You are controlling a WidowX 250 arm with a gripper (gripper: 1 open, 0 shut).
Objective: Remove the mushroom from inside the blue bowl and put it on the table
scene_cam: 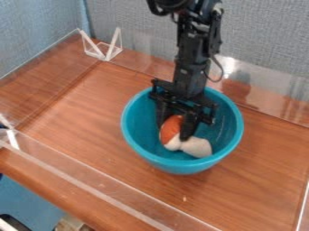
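On the reddish wood-grain table (72, 108) with clear acrylic walls sits the round, glossy teal blue bowl (139, 135). The black arm reaches almost straight down into it, its gripper (182, 126) clamped on the mushroom (182, 137), whose orange cap and fat cream stem lie inside the bowl.

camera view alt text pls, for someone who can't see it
A black robot gripper reaches down into a teal-blue bowl and is shut on a small mushroom with an orange-red cap and cream stem. The bowl sits on a reddish-brown wooden table with low clear walls, before a grey-blue backdrop.
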